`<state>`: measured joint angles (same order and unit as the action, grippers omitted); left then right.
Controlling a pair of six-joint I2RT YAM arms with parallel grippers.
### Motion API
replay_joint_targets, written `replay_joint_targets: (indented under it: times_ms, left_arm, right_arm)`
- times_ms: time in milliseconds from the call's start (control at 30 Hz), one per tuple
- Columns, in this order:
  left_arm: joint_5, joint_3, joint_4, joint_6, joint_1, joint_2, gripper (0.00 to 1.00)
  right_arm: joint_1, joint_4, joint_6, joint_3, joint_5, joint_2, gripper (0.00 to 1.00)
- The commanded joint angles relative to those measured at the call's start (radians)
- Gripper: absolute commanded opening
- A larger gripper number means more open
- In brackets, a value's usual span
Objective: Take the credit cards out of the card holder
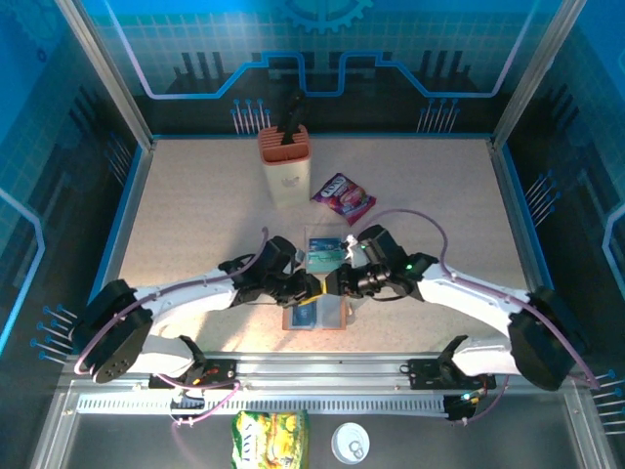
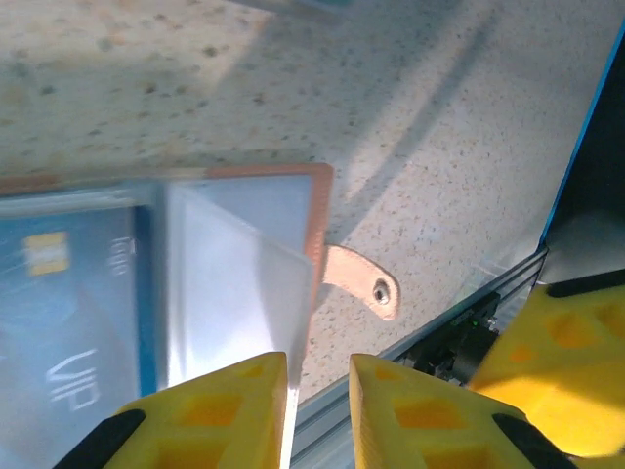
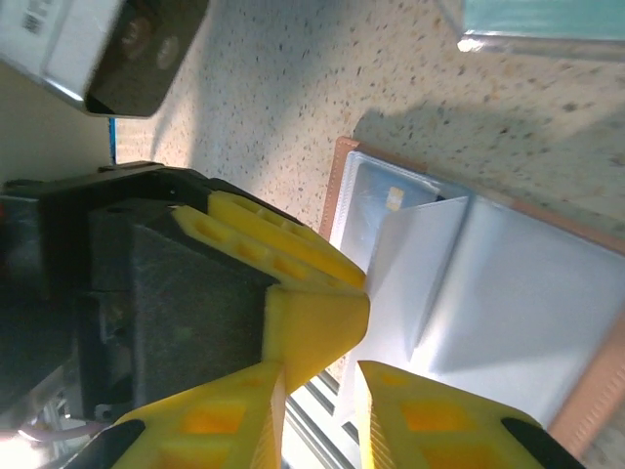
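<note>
Centrally, near the table's front edge, the holder is lying open and flat, its tab sticking out sideways. 1 blue card is sitting inside it, and a clear sleeve is standing up off it. The left gripper is showing a narrow gap, the sleeve's edge lying against 1 finger. The right gripper is likewise nearly closed beside that sleeve. Whether either is pinching it, I cannot tell.
</note>
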<state>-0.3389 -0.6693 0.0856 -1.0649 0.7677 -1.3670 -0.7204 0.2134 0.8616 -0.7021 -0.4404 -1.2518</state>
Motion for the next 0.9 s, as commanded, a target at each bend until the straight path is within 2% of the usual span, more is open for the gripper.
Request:
replay_joint_targets:
  times_ms: [0,167,233,600,733,867]
  left_arm:
    - [-0.022,-0.059,0.064,0.058,0.021,-0.060,0.28]
    - [-0.037,-0.128,0.047,0.066,0.058,-0.148,0.49]
    - [-0.038,-0.154,0.048,0.070,0.073,-0.187,0.53]
    - [0.015,-0.266,0.157,0.126,0.094,-0.334,0.56]
    - [0.030,-0.280,0.156,0.131,0.094,-0.302,0.56]
    - [0.092,-0.284,0.210,0.152,0.087,-0.217,0.57]
  right_arm:
    - [0.031,0.149,-0.044,-0.018,0.049,0.083,0.26]
    - [0.075,0.206,-0.046,0.013,0.066,0.188,0.27]
    - [0.089,0.217,-0.040,0.034,0.070,0.220,0.27]
    - [0.110,0.212,0.012,0.118,0.063,0.308,0.27]
    - [0.109,0.184,0.042,0.143,0.059,0.333,0.27]
    - [0.107,0.176,0.047,0.146,0.053,0.333,0.27]
